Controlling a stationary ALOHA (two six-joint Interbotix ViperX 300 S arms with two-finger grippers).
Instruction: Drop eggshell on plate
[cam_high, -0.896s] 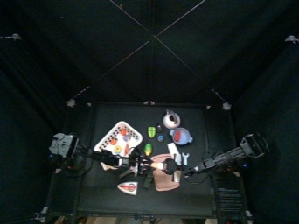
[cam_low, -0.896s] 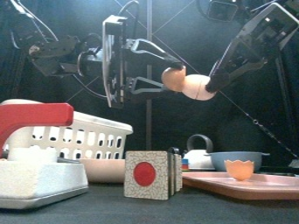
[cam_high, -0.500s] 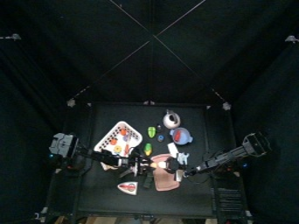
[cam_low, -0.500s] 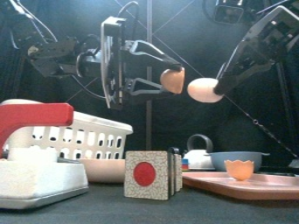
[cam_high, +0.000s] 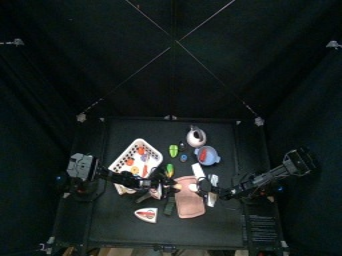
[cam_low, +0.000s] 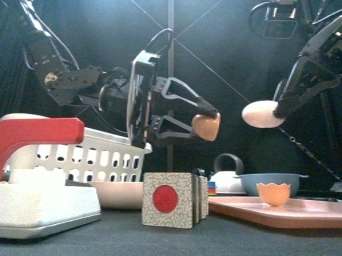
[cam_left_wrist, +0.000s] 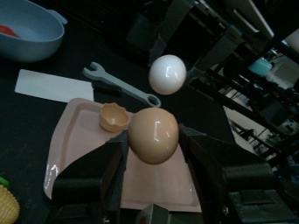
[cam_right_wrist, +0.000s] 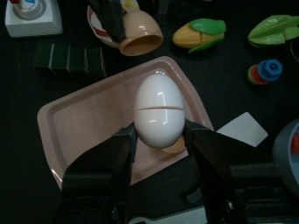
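The brown eggshell half and the white egg are now pulled apart: the left gripper (cam_low: 195, 113) pinches the brown eggshell half (cam_low: 206, 126) at frame centre, lower than before, above the pink plate (cam_low: 287, 210); the right gripper (cam_right_wrist: 162, 144) pinches the whole white egg (cam_right_wrist: 160, 110).

Robot lab test pen, black curtains (cam_high: 54, 80) all round, small black table (cam_high: 227, 135), overhead rigging

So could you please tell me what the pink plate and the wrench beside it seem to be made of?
The plate looks like glossy pink plastic: flat even colour, a soft moulded rim. The wrench looks like matte grey plastic, like a toy.
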